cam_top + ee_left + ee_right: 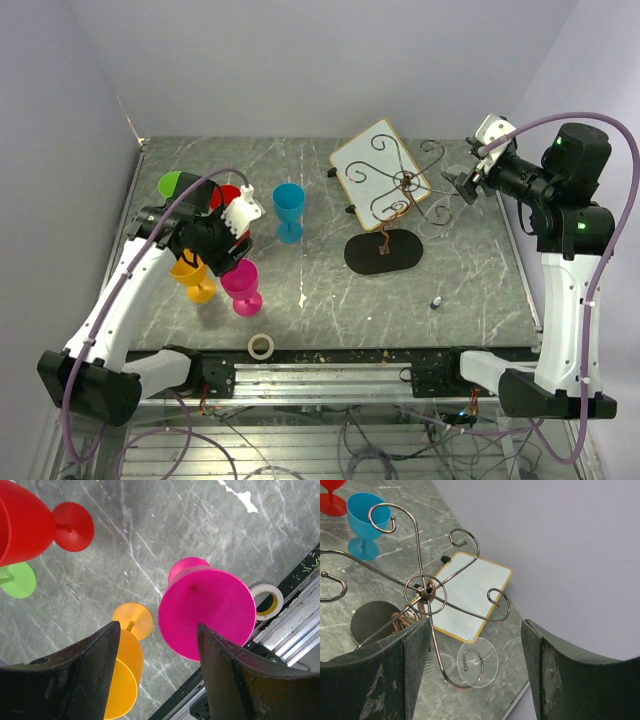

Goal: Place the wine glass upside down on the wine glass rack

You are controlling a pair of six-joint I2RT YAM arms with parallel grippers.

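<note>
1. Grey marbled desk (480,290), carrying the wine glass rack (370,256) right of middle in the top view.
2. Right arm (565,300), rising to the right of the rack, with the right tool (465,186) level with the rack's top and just beside its rightmost scroll arm. Released: fingers (375,680) spread wide in the wrist view, clasping nothing, apart from wire and glass alike.
3. Left arm (120,300), well to the left of the rack, with the left tool (222,238) hovering over a cluster of coloured goblets. Likewise released: fingers (85,675) parted and nothing gripped.
4. Rack itself: flat black oval base, brownish stem, round hub (426,592), thin dark scroll arms fanning out from it.
5. White board (375,165) with a wooden rim, just behind the rack and crossed by several scroll arms in the top view.
6. Five goblets, all left of the rack: blue goblet (288,205) nearest; red goblet (229,193) and green goblet (172,183) farther off; orange goblet (193,272) and pink goblet (241,285) below the left tool.
7. Wine glass (477,661), clear, hanging upside down from the curl of the rack arm closest to the right tool. Round foot uppermost on the wire hook, bowl only faintly seen beneath.
8. Tape roll (261,346), in front of the rack and to its left, at the desk's near edge.
9. Small item (437,300), in front of the rack's base and slightly right; too small to identify.
</note>
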